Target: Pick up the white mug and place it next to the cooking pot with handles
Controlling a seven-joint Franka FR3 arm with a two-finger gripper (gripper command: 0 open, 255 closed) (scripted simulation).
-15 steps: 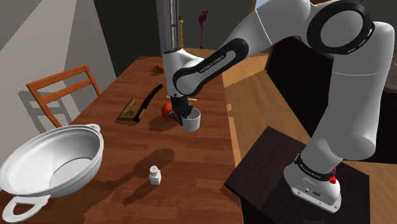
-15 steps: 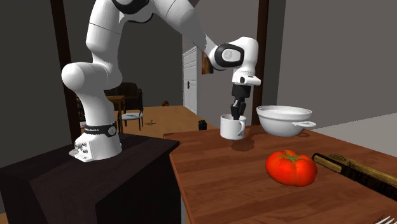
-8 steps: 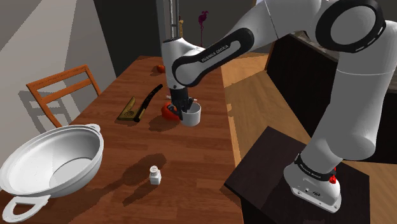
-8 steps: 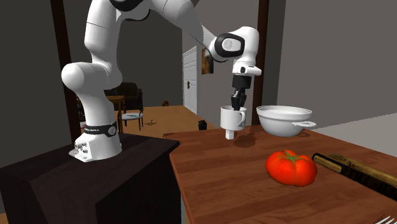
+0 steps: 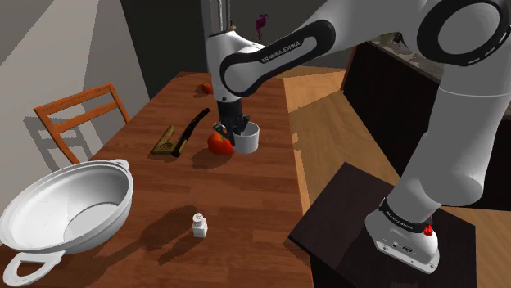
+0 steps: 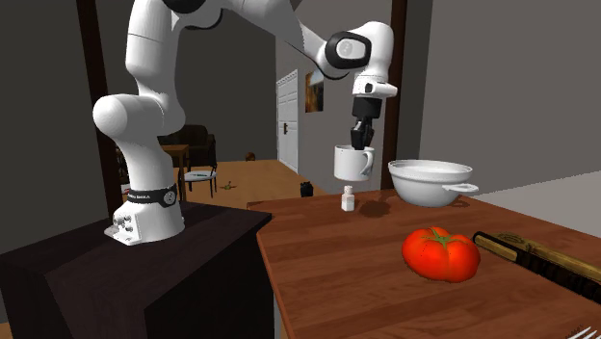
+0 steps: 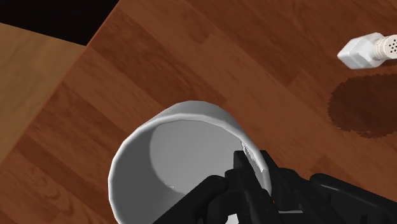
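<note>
White mug (image 6: 352, 162) is clasped at its rim by the end effector (image 6: 360, 144) and held above the tabletop (image 5: 246, 204). Transfer beside the pot (image 5: 74, 200), well apart, is judged outstanding.

The white arm (image 5: 463, 123) has dark joints and a black claw (image 6: 358, 144).

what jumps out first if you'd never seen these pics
The white mug hanging above the brown table, its rim clasped by the black gripper. Next the red tomato close to the second exterior camera, and the big pale two-handled pot at the shoulder view's lower left.
</note>
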